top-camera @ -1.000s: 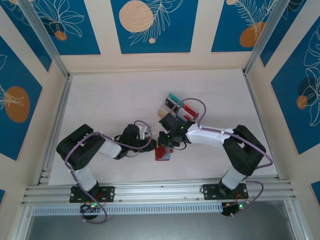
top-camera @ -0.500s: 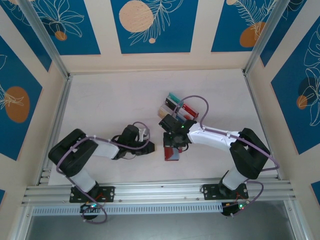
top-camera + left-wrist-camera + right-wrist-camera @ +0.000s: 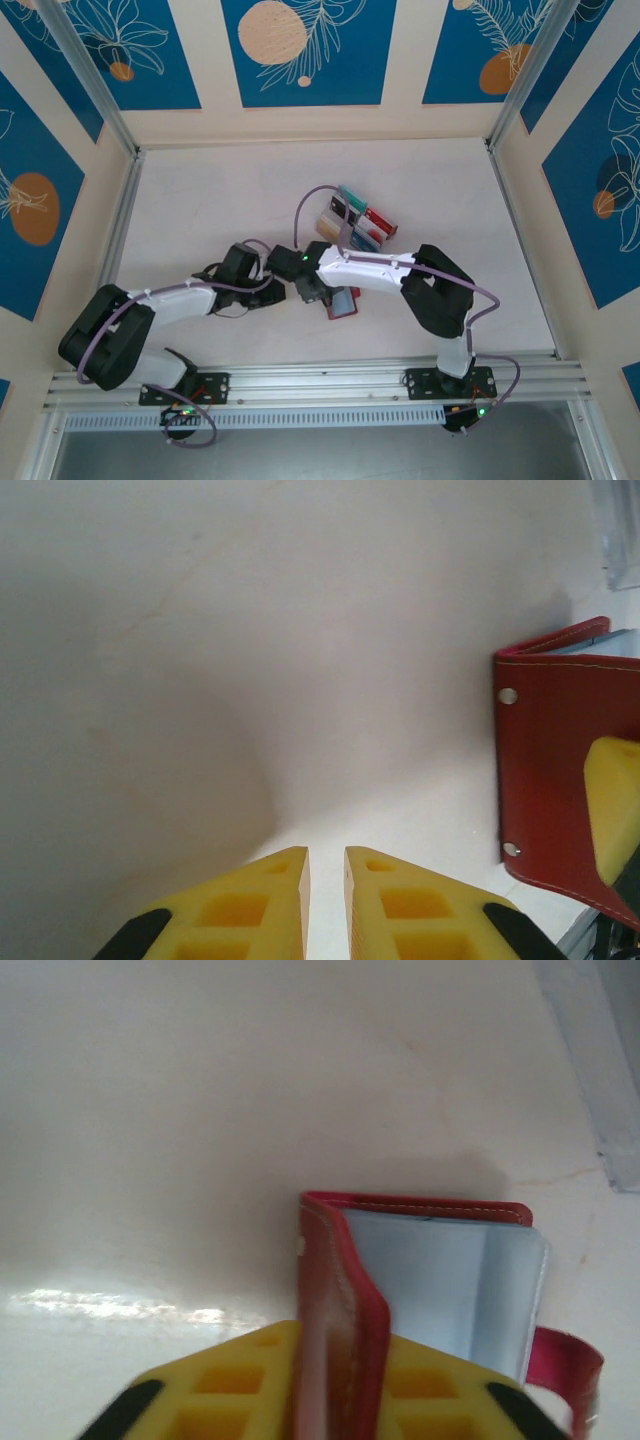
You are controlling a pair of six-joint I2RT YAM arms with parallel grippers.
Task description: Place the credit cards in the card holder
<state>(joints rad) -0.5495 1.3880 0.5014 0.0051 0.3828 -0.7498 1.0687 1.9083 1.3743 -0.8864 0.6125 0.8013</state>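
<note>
Reaching in from either side, the two arms meet near the middle of the pale worktop (image 3: 200,200) in the overhead view, the left end effector (image 3: 285,291) just beside the right end effector (image 3: 318,292). The red card holder (image 3: 342,303) lies immediately to their right, and the credit cards (image 3: 355,215) sit bunched together farther back. From the left wrist, the yellow fingers (image 3: 255,910) stand barely parted with nothing between them, and the card holder lies at the right edge. From the right wrist, the end effector pinches a raised red flap of the opened card holder, its pale-blue lining exposed.
</note>
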